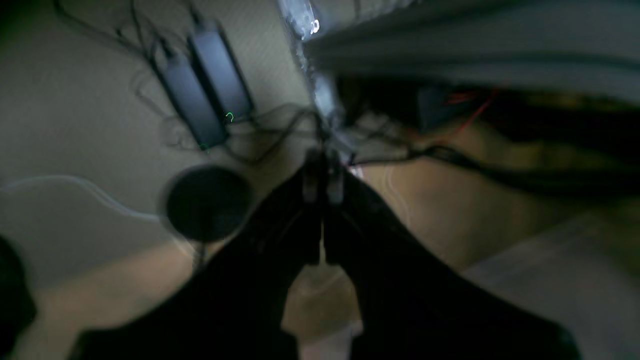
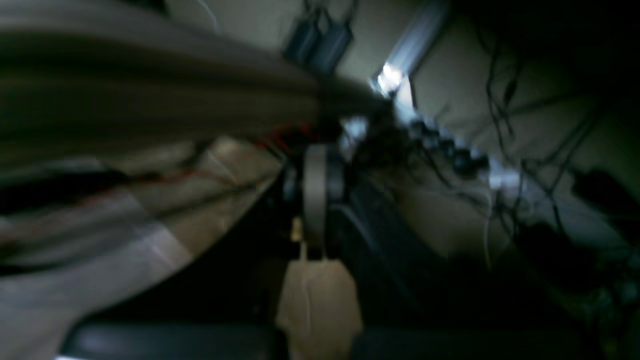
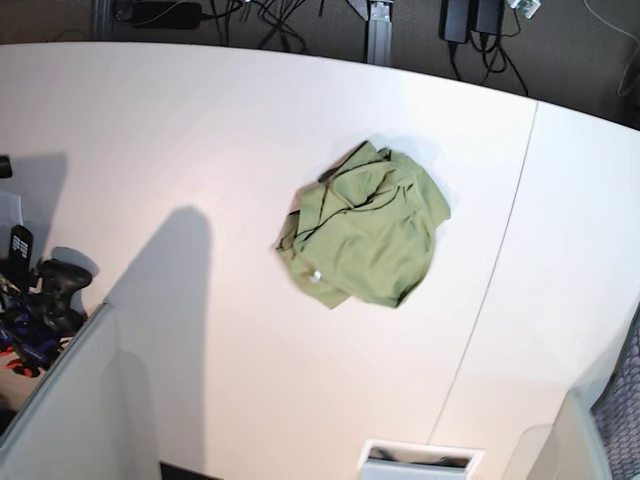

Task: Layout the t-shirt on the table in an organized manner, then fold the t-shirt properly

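Note:
The olive-green t-shirt (image 3: 365,230) lies as a wrinkled heap a little right of the middle of the white table (image 3: 180,150). No arm or gripper shows in the base view. The left wrist view is blurred; in it my left gripper (image 1: 322,182) has its dark fingers pressed together with nothing between them, over floor and cables. My right gripper (image 2: 315,195) is also shut and empty in the blurred right wrist view. The t-shirt does not appear in either wrist view.
A thin dark seam (image 3: 500,260) crosses the table right of the shirt. A grey-white panel (image 3: 60,420) and dark gear (image 3: 35,300) sit at the lower left, a white box (image 3: 420,462) at the front edge. Power bricks (image 1: 205,95) and cables lie on the floor.

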Tool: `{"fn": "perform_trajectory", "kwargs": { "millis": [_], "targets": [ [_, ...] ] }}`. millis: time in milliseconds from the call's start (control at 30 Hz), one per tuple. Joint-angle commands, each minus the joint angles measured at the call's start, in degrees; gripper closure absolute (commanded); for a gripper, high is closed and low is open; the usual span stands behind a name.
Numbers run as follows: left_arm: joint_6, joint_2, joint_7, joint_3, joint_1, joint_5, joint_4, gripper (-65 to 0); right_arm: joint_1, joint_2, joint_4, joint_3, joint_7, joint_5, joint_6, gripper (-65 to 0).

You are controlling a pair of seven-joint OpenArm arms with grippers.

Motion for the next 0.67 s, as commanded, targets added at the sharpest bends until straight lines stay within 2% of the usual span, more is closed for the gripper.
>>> {"fn": "perform_trajectory", "kwargs": {
  "millis": [0, 100, 233, 433, 633],
  "targets": [
    [-0.2, -1.5, -0.2, 1.3, -1.3, -2.3, -2.9, 0.0, -0.5, -0.5, -1.6, 0.1, 0.6, -0.5, 0.2, 0.0],
    [0.0, -2.9, -1.1, 6.6, -7.1, -4.4, -12.4, 0.0, 1.4, -1.8, -9.3, 0.1, 0.7, -3.1, 0.2, 0.0],
    [0.0, -2.4, -2.2, 12.9, -14.3, -4.6, -22.0, 0.0, 6.1, -1.7, -18.5, 0.1, 0.8, -4.7, 0.0, 0.0],
    [5.6, 2.3, -1.9, 15.7, -22.6, -4.4, -33.6, 0.0, 15.6, -1.7, -28.2, 0.1, 2.0, -4.9, 0.0, 0.0],
    [6.0, 6.5, -1.2, 15.7, -26.9, 1.1, -41.2, 0.0, 21.2, -1.8, -30.7, 0.1, 1.8, -3.0, 0.0, 0.0]
  ]
}}
